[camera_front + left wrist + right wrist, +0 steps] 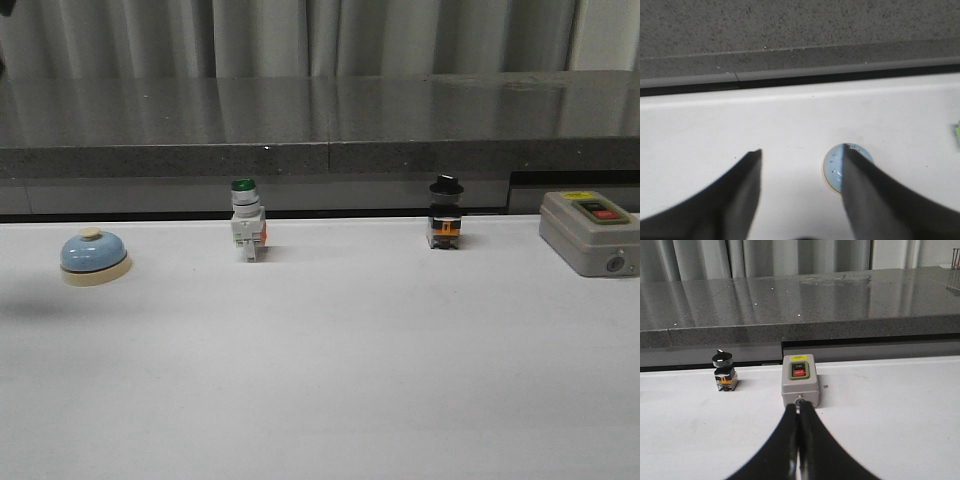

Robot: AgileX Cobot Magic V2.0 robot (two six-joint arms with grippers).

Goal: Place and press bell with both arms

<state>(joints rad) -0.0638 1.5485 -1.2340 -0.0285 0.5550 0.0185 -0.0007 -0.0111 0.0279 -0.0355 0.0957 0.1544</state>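
The bell [94,257] sits at the left edge of the front frame, on the white table [330,370]. Left gripper [802,156] — jaws about half open, empty — hangs above it. Right gripper [799,412] is closed, empty, near the grey box [799,379].

Not much for you to read here. The only legible lettering is on the grey switch box [800,381]: its red button [799,373] says "OFF" in white. The dark button [799,365] right above it, at 12 o'clock, has small white lettering too, but it's too blurry to make out. In your front view the box [589,231] has a yellow label [577,196] at the top, unreadable.
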